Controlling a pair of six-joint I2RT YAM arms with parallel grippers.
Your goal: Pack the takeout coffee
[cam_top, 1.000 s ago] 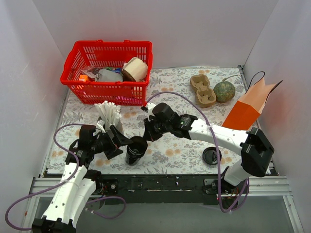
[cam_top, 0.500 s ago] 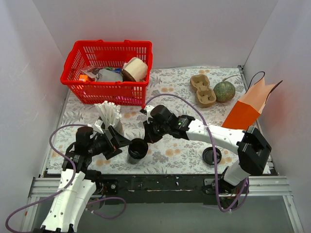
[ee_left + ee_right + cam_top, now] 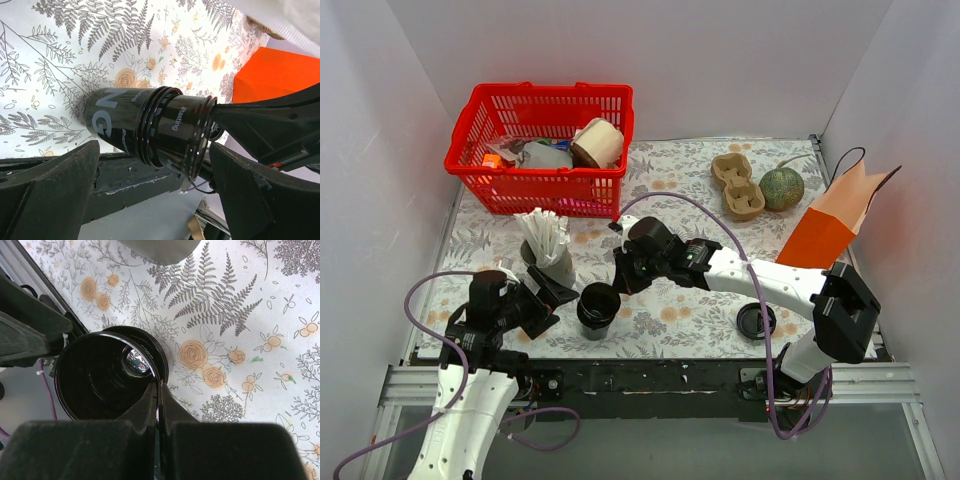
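The jaws pinch the top black cup [image 3: 95, 382] by its rim

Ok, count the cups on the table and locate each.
At least 3. The nested black takeout cups, front centre, the top one's rim pinched by the right gripper; the grey cup of sticks behind them, leftward. The red basket may hide more.

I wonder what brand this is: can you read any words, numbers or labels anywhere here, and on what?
"NG": large grey letters on the side of the lower small round black cup.
Two small hashtag lines on the black cups: too small and blurred to read surely.
No other text is legible in any view.
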